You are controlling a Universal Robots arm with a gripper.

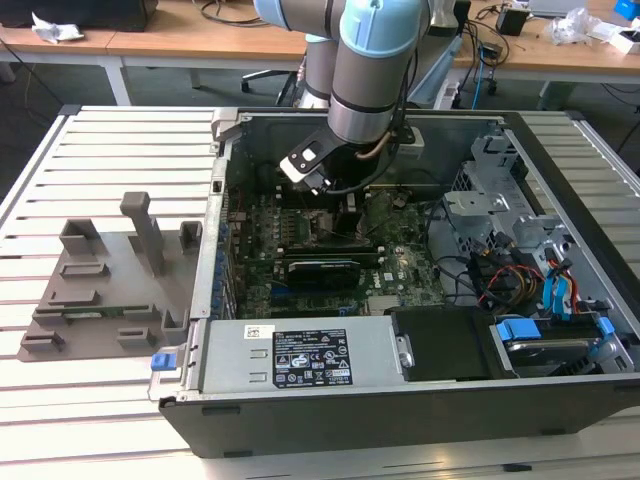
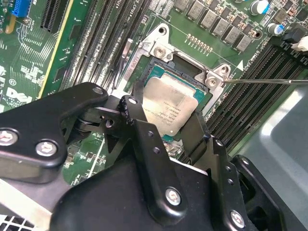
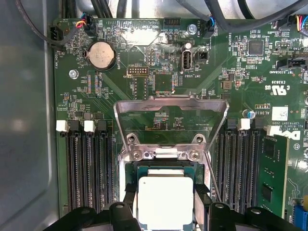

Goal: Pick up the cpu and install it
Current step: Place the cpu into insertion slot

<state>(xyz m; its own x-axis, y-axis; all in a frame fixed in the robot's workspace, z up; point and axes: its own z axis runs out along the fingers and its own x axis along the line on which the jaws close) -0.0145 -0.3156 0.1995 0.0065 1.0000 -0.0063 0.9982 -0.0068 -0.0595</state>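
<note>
At the exterior view's left, a grey moulded fixture (image 1: 110,280) with upright posts lies on the slatted desk (image 1: 100,150). Just beside it towards the right is the open computer case (image 1: 400,420), lying on its side, with a grey, white-labelled power supply (image 1: 300,358) along its near wall. The arm (image 1: 370,70) reaches down into the middle of the case, over the green motherboard (image 1: 400,265). At the exterior view's right are a metal drive cage (image 1: 520,230) and blue-tabbed cabling.

In both wrist views the tool (image 3: 166,192) is down at the processor socket (image 2: 161,50). The cpu (image 2: 173,108), silvery top upward, lies flat within the socket frame. One black finger (image 2: 137,120) stands at each of two opposite edges, and the tool appears to be closed on the cpu, gripping it by those edges. Whether the chip is fully seated or held just above the contacts I cannot tell.

In the first wrist view the socket's metal load plate (image 3: 171,102) is swung up and open beyond the cpu. Rows of black memory slots (image 3: 86,168) lie on either side of the socket, and one memory stick (image 3: 272,173) is fitted. A coin battery (image 3: 102,54) sits farther off on the board. In the second wrist view a thin metal lever (image 2: 260,81) sticks out sideways from a corner of the socket.
</note>
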